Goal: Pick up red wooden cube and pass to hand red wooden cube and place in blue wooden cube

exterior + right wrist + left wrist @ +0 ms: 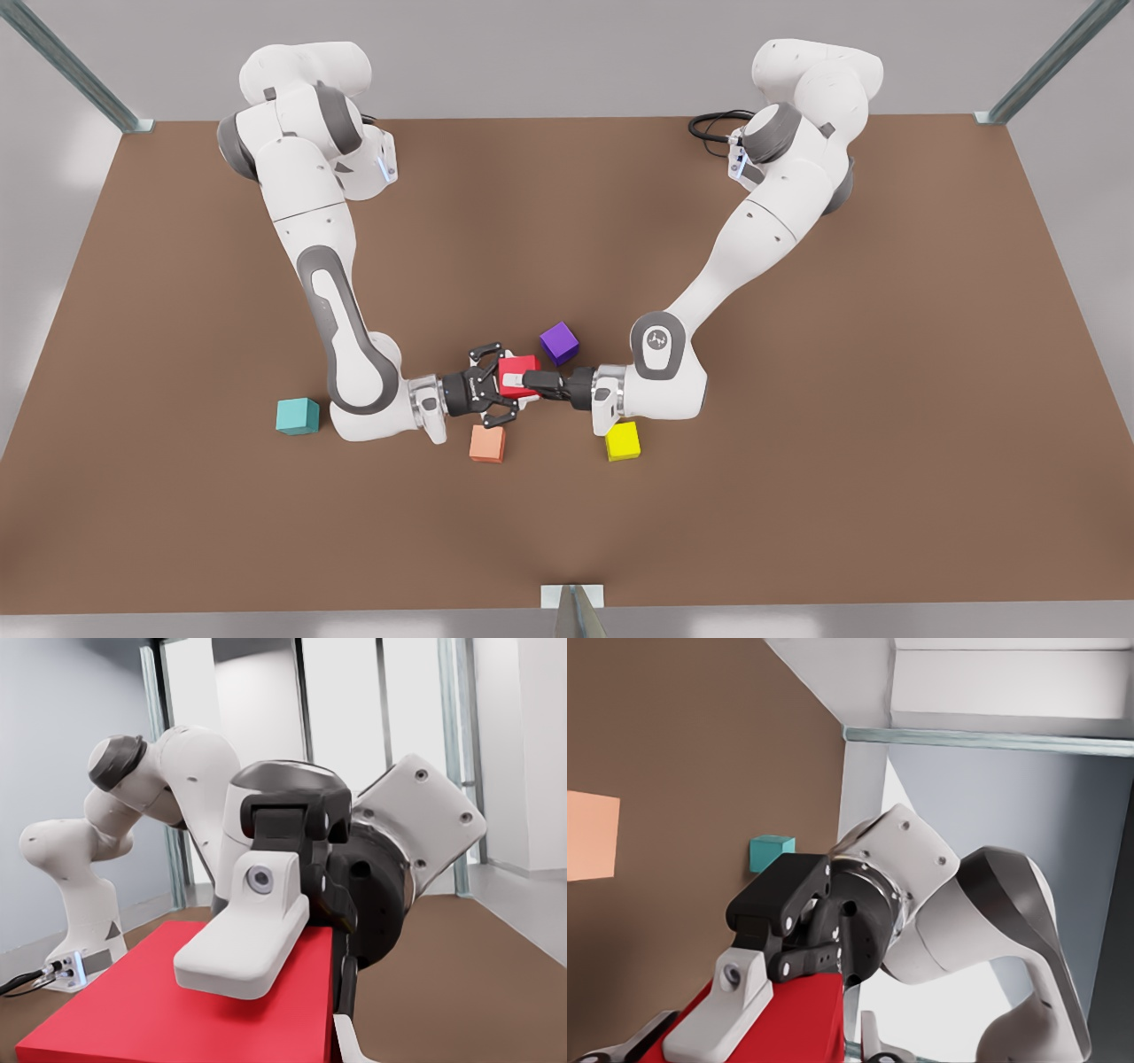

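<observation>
Squarely between two pincers: the red wooden cube (pixel 523 365)

It hangs above the table. The left gripper (pixel 535 383) clamps it from the front view's right and the right gripper (pixel 507 383) from the opposite side, pads flat on it. Beyond the right gripper lies the blue wooden cube (pixel 298 416), nearer that arm

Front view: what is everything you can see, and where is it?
red cube: one, red, held off the table in the middle
teal cube: one, teal, front view's left
purple cube: one, purple, behind the red cube
salmon cube: one, pale orange, near middle
yellow cube: one, yellow, right of middle
table: one, brown
left claw: shut on the red cube
right claw: at the red cube
</observation>
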Robot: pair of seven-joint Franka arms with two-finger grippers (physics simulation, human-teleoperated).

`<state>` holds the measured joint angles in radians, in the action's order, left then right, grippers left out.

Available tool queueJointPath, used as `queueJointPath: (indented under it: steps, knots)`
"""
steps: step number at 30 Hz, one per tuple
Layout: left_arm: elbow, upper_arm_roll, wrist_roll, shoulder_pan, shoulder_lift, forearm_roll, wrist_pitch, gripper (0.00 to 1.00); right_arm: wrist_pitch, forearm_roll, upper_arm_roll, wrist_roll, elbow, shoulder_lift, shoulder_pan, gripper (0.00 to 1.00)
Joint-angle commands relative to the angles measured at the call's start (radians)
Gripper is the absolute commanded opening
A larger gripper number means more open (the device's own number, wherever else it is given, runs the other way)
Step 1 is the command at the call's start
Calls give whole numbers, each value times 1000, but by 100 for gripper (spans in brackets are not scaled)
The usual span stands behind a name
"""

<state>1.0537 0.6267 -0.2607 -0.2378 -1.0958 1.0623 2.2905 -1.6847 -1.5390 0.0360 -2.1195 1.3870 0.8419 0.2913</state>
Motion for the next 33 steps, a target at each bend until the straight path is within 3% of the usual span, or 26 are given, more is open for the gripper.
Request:
queueJointPath:
  steps: [1,5,9,10,12,13,15,17,19,20,21,24,33]
  knots:
    - [0,1,-23,0,4,-2,3,100,-1,-10,1,-25,0,-1,-1,47]
    - [6,7,-12,49,16,-7,-13,100,-1,-9,1,-25,1,-1,-3,47]
    - [38,13,0,204,47,-19,-224,100,5,10,-7,-28,-2,-7,-21,47]
    - [38,15,43,253,57,-96,-290,100,13,82,-42,-33,-13,-9,-44,47]
    - [-34,11,311,314,175,-697,-554,100,16,356,-111,-17,-48,-24,-93,47]
    - [-44,10,324,339,266,-1014,-779,100,14,522,-177,39,-49,-61,-90,47]
    - [-46,15,350,342,393,-1355,-1031,100,-4,822,-243,191,-48,-127,-83,47]
    - [-47,10,380,376,474,-1384,-1186,100,-38,1120,-255,337,-36,-182,-81,47]
    - [-38,48,595,425,504,-1374,-1194,100,-186,1325,-255,461,65,-239,-81,47]
    - [114,-102,459,425,652,-1241,-1099,100,-248,1419,-257,504,124,-276,-87,47]
    - [461,-483,423,126,911,-1155,-854,100,-295,1482,-257,535,141,-284,-90,47]
    - [433,-486,390,135,857,-1136,-850,100,-426,1571,-280,604,193,-282,-92,47]
    - [420,-479,393,164,855,-1116,-914,100,-607,1573,-294,665,402,-331,-92,46]
